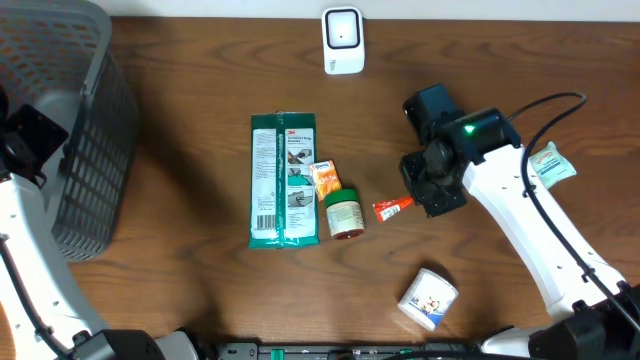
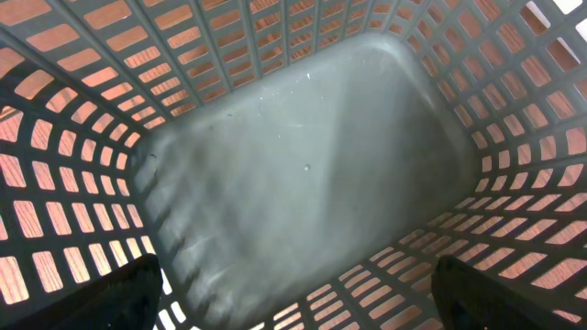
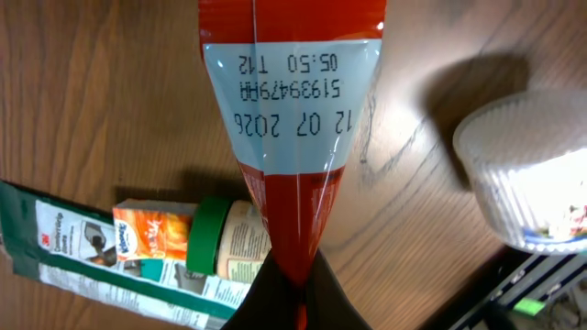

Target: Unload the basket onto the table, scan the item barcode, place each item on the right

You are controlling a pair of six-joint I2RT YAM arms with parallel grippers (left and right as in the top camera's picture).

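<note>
Apparently right fingers [image 3: 266, 309] tight around red sachet [image 3: 292, 119]

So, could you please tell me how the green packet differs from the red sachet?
The green packet is far larger than the red sachet. The packet lies free on the table; the sachet is pinched at one end by the right gripper. The packet shows a barcode; the sachet shows a printed date. Both are flat pouches.
</note>
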